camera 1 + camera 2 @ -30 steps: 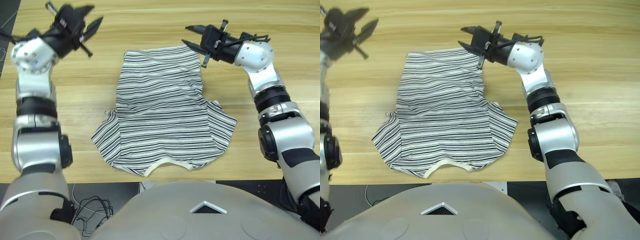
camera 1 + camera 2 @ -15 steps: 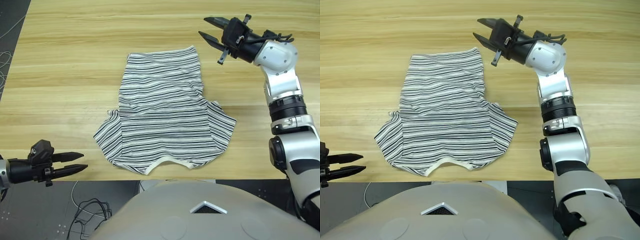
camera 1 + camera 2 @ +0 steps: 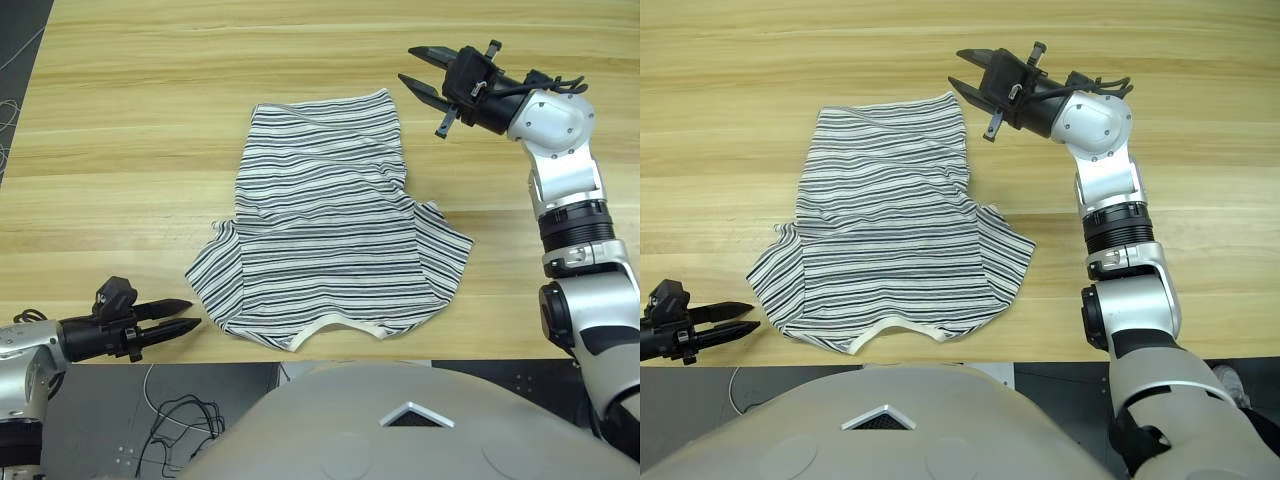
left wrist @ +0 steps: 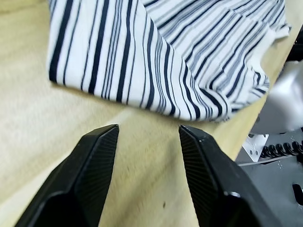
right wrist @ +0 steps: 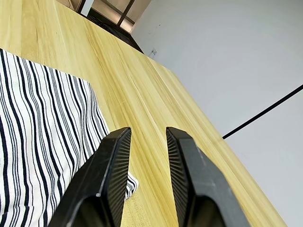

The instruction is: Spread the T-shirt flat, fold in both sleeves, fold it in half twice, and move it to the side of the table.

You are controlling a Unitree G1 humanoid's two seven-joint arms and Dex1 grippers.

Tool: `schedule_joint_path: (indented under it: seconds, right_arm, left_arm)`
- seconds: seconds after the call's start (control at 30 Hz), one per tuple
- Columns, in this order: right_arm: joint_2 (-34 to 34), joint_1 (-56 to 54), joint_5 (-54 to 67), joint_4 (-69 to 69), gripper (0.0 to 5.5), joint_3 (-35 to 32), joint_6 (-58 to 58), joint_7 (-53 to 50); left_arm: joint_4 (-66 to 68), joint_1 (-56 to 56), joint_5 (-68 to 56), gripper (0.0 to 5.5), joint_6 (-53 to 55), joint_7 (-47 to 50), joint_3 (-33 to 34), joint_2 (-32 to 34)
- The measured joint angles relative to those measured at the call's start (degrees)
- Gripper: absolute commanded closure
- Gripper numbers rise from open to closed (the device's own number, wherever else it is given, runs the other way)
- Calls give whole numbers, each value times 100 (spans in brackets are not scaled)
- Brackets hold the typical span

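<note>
**A:** Where does the T-shirt (image 3: 325,225) lie?

**B:** In the middle of the wooden table (image 3: 150,120), spread out, with black and white stripes running across it. The collar sits at the near edge and the hem at the far end. A short sleeve flares out on each side close to the near edge, so both sleeves lie unfolded. The cloth is wrinkled through the middle.

**A:** And the left gripper (image 3: 192,313)?

**B:** Low at the near edge of the table, left of the shirt's left sleeve and pointing toward it. Its two fingers stand parted with nothing between them. In the left wrist view the striped sleeve edge lies just ahead of the tips, apart from them, with bare wood under the gap.

**A:** The right gripper (image 3: 406,64)?

**B:** Over the far part of the table, just beside the right corner of the hem. Its fingers are spread too, holding nothing. The right wrist view shows the hem corner close by one finger, and I cannot tell whether that finger touches the cloth.

**A:** Anything else around?

**B:** A tangle of dark cables (image 3: 185,410) on the floor below the table's near edge, on the left
</note>
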Motion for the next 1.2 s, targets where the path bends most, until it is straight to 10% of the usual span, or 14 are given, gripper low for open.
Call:
schedule_joint_path:
  seconds: [0.7,1.2]
  right_arm:
    - [-1,49,-134,76,414,215,-6,-43]
    - [-1,49,-154,147,414,277,-50,-41]
  left_arm:
    - [641,-747,-373,312,568,178,45,-463]
    - [608,-777,-433,538,713,200,-86,-656]
